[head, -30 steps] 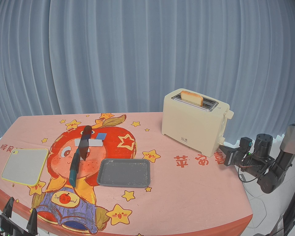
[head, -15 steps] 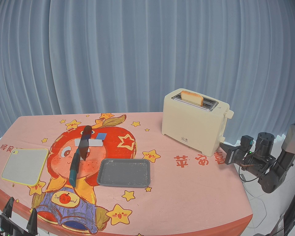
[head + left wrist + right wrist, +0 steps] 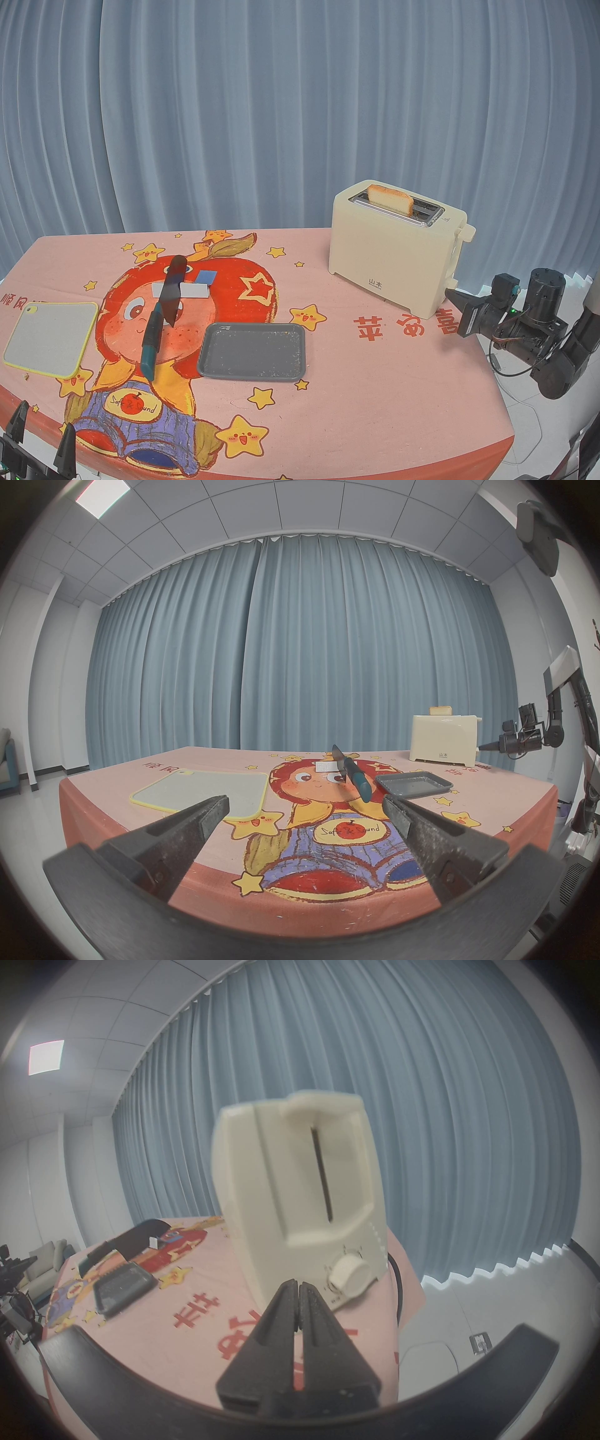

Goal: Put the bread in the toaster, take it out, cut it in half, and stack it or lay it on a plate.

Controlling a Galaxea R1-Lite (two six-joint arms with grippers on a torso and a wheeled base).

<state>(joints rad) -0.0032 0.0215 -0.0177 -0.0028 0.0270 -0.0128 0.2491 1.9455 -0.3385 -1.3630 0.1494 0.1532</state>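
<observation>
At the near left edge of the table (image 3: 387,381), the left claw (image 3: 41,434) sits low with its tips pointing up and away across the cloth. Its two fingers (image 3: 181,833) are spread wide apart with nothing between them.

Just beyond it, a cutting board (image 3: 51,337) with a yellow-green rim lies flat near the table's left edge. To its right is a knife (image 3: 159,315) with a blue handle toward the near side. Its dark blade runs away from the robot and crosses a white strip (image 3: 195,290). A small blue piece (image 3: 206,276) lies just beside that strip. Right of the knife handle, close by, is a grey rectangular plate (image 3: 253,351), flat on the cloth.

Farther right and back stands the cream toaster (image 3: 394,253). The bread (image 3: 390,199) stands upright in its near slot, with its top sticking out above the toaster.

The right arm is off the table's right edge. Its elbow is low, and the forearm and wrist are about level and aimed leftward at the toaster's end face. The right claw (image 3: 451,296) has its fingers pressed together and holds nothing. Its tip is close to the lower part of that face, below the lever (image 3: 320,1102) and just beside the dial (image 3: 347,1272). Whether it touches the toaster cannot be told.
</observation>
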